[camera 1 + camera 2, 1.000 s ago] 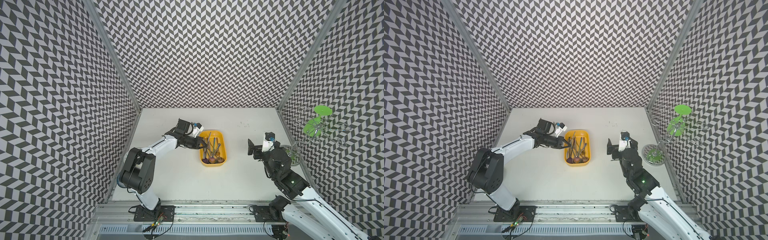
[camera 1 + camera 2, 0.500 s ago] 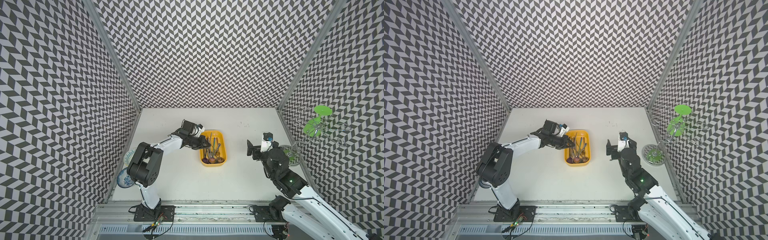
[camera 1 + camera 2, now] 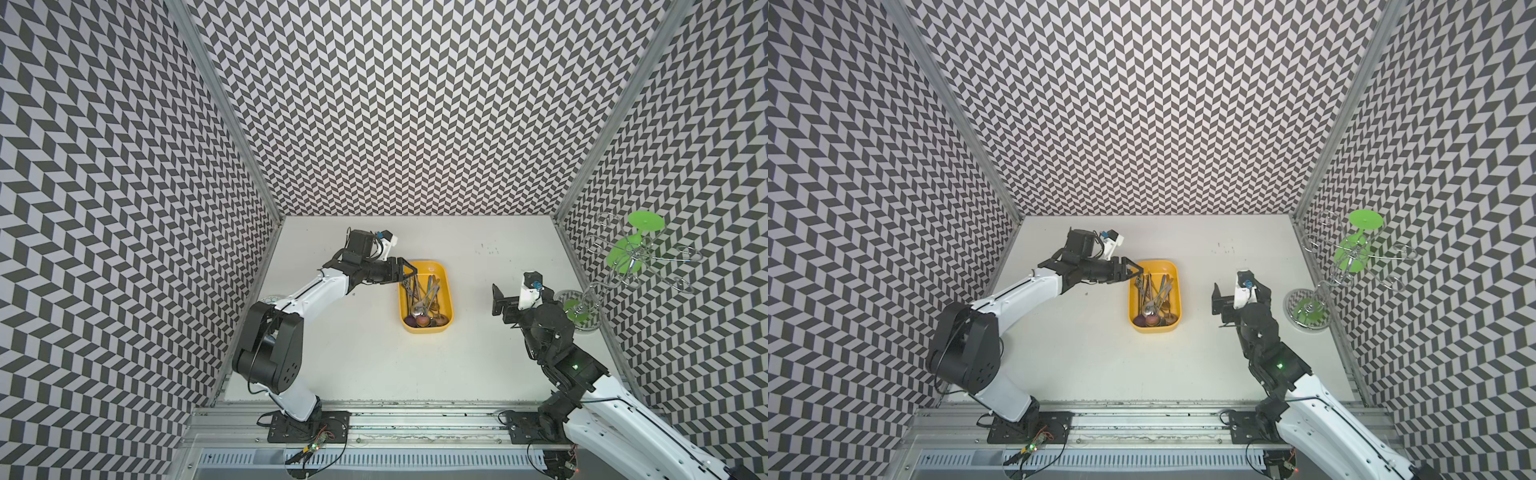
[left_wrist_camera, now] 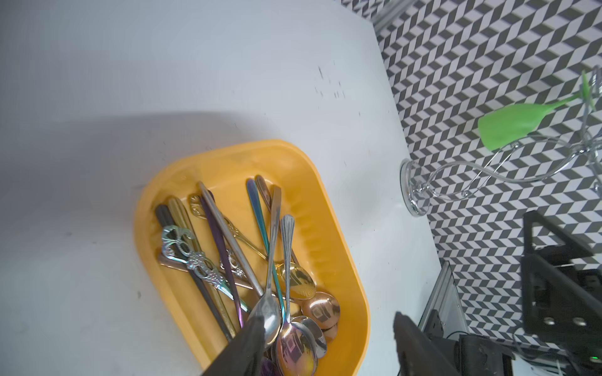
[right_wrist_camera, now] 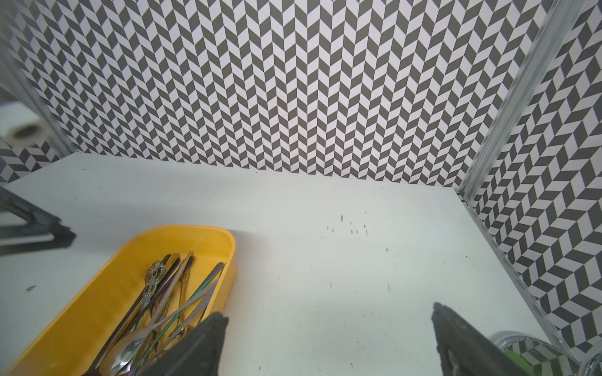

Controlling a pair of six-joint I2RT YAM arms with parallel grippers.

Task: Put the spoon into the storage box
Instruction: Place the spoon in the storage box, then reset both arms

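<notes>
Yellow storage box [image 4: 247,156], one, mid-table, already holds the spoon [image 4: 273,247] among roughly eleven overlapping ones, so the count is unsure; left gripper [image 3: 409,274] hangs over its far-left corner, jaws wide and empty, and should lift straight up, clear of the handles; right gripper [image 3: 496,300], also wide and empty, sits to the right
</notes>
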